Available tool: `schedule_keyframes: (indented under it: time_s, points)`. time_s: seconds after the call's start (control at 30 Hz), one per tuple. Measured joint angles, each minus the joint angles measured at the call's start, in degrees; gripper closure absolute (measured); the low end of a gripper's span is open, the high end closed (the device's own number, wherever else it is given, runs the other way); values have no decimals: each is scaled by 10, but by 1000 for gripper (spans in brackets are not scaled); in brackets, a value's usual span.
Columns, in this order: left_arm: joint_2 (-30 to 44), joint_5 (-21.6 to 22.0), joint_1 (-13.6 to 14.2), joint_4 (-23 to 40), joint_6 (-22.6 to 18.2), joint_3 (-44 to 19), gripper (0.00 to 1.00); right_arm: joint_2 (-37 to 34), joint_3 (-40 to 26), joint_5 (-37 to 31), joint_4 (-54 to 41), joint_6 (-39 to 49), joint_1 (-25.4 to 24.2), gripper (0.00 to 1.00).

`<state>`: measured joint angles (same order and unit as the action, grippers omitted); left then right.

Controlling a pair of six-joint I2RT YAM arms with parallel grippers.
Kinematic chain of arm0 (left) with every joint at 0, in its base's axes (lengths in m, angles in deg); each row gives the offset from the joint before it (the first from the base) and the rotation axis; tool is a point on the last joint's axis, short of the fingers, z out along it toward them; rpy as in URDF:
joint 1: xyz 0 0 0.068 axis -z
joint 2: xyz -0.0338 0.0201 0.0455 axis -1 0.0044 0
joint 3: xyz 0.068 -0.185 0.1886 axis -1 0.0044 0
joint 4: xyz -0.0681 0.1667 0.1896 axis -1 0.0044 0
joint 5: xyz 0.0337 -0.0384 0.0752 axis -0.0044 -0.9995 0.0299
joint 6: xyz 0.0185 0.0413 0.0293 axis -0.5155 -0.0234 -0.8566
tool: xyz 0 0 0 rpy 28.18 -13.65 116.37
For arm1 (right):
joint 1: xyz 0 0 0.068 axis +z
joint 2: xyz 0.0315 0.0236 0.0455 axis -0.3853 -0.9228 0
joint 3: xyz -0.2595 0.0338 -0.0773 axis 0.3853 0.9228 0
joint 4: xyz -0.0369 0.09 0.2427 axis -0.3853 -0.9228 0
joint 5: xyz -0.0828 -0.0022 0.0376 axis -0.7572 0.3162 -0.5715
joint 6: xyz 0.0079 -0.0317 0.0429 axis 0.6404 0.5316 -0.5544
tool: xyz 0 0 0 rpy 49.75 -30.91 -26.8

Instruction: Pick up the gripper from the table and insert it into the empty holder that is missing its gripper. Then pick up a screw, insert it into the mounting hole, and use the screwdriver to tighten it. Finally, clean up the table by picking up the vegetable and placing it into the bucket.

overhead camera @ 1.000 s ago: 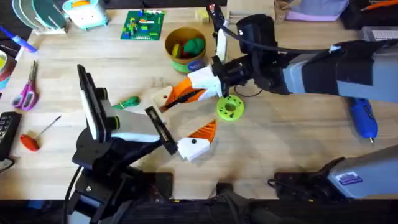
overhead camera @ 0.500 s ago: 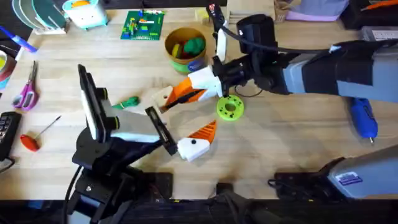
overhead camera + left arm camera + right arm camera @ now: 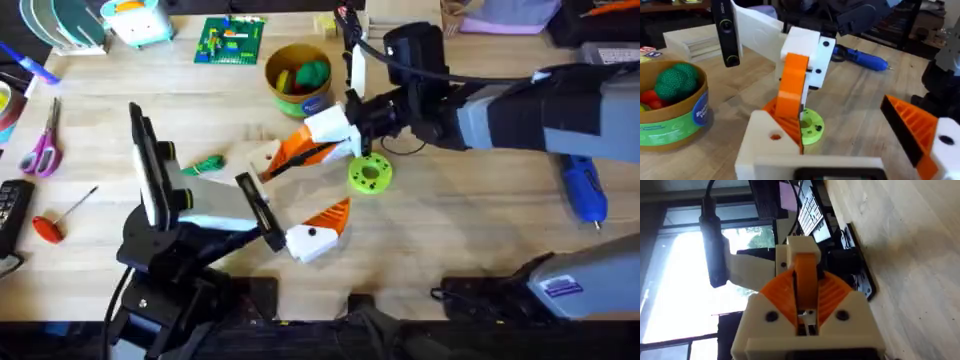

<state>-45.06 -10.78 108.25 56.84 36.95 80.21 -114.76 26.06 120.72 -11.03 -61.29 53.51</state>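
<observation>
**Arm:** Hardly anything has shifted in the last second. My right jaws edged slightly away from my bases, carrying the gripper (image 3: 792, 85) with them.

**Operator:** How do your jaws stand?

**Arm:** The right pair is clamped on the gripper, pressing it against the empty holder (image 3: 767, 145). The left pair is spread wide and holds nothing.

**Operator:** And the table (image 3: 470, 230)?

**Arm:** It's pale wood. A lime disc (image 3: 369, 173) sits just beyond the holder, and the vegetable (image 3: 208, 164) lies left of it. The screwdriver (image 3: 583, 190) is out at the right edge, and the bucket (image 3: 670, 111) is farther back with toys inside. Bright windows show in the room behind.

**Operator:** Anything unclear?

**Arm:** The holder hides the gripper's lower end, so I can't tell whether it's seated. I can't make out any screws.
</observation>
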Motion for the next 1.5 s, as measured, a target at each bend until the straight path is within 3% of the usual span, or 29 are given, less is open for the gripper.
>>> schedule_keyframes:
  time_s: [0.2, 0.43, 0.57, 1.13, 1.5]
  points:
    - [0, -29, 5, 1, -2, 0, 7, -3, 0, 10, 0, 7, -17, 726]
    - [0, -51, 9, 3, -3, 0, 7, -6, 0, 10, 0, 8, -25, 696]
    - [0, -52, 9, 3, -3, 0, 7, -6, 0, 10, 0, 8, -25, 610]
    - [0, -52, 9, 3, -3, 0, 8, -6, 0, 10, 0, 8, -25, 556]
    - [0, -52, 9, 3, -3, 0, 7, -6, 0, 10, 0, 15, -25, 399]
